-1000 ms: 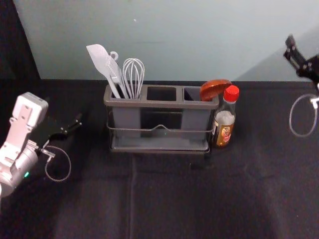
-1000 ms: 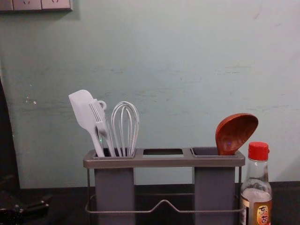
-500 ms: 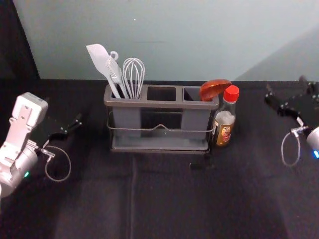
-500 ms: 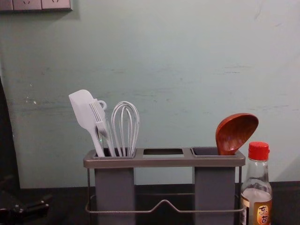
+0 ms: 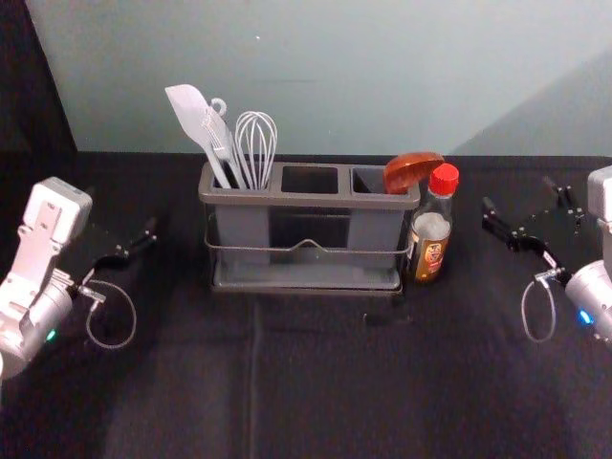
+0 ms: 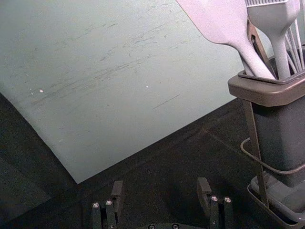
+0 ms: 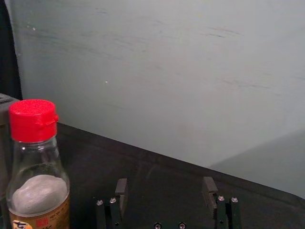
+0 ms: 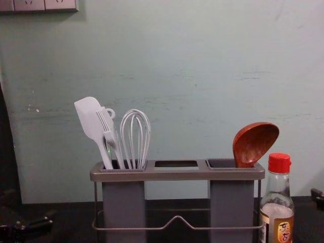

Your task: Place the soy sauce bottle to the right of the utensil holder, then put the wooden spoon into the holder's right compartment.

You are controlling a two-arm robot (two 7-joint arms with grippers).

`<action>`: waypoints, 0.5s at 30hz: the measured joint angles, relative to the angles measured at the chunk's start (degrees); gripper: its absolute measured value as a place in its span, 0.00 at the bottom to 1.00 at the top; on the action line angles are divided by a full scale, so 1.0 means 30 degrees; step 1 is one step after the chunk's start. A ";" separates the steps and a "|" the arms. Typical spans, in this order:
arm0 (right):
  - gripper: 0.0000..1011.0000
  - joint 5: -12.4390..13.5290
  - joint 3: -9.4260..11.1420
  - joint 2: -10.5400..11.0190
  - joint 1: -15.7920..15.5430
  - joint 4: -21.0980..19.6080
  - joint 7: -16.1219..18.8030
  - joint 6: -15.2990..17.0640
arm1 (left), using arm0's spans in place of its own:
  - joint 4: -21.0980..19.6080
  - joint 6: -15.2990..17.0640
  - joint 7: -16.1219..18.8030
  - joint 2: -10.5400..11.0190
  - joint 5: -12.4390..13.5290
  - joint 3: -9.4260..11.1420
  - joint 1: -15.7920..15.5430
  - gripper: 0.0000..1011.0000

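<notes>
Red-brown wood first: the wooden spoon (image 5: 411,170) is standing in the right compartment (image 5: 368,180) of your utensil holder (image 5: 306,199), its bowl turning upward and leaning out over the right end of the rim. Next, glass: one soy sauce bottle (image 5: 432,234), amber-labelled and wearing a red cap (image 5: 444,180), is standing upright on the black worktop (image 5: 335,382), just beside the holder's right end; whether the two are touching, you are not getting enough to tell. In the left compartment, three pale utensils: a spatula (image 5: 189,110), a brush (image 8: 105,124) and a whisk (image 5: 256,143) are poking up together, the spatula tilting left. Your right gripper (image 5: 518,192) is hovering to the right of the bottle, near but apart from it; its fingers are standing wide, and in the right wrist view the bottle is sitting outside the space between them. Your left gripper (image 5: 121,212) is parking to the left of the holder, well apart from it, its fingers also spreading wide, the dark cloth-like surface showing between them. Behind everything, a grey-green wall (image 5: 335,76) is rising, a pale socket panel (image 8: 38,5) occupying its upper left in the chest view.
</notes>
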 joint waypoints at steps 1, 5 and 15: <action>0.99 0.0000 -0.0044 0.0000 0.0035 0.0064 0.0025 -0.0038 | 0.0000 -0.0001 0.0000 0.0000 0.0000 0.0001 0.0000 0.99; 0.99 -0.0026 -0.0211 -0.0017 0.0162 0.0256 0.0046 -0.0206 | 0.0000 -0.0001 0.0000 0.0000 0.0000 0.0001 0.0000 0.99; 0.99 -0.0043 -0.0206 -0.0027 0.0158 0.0263 0.0045 -0.0217 | -0.0001 -0.0001 0.0000 0.0000 0.0000 0.0000 0.0000 0.99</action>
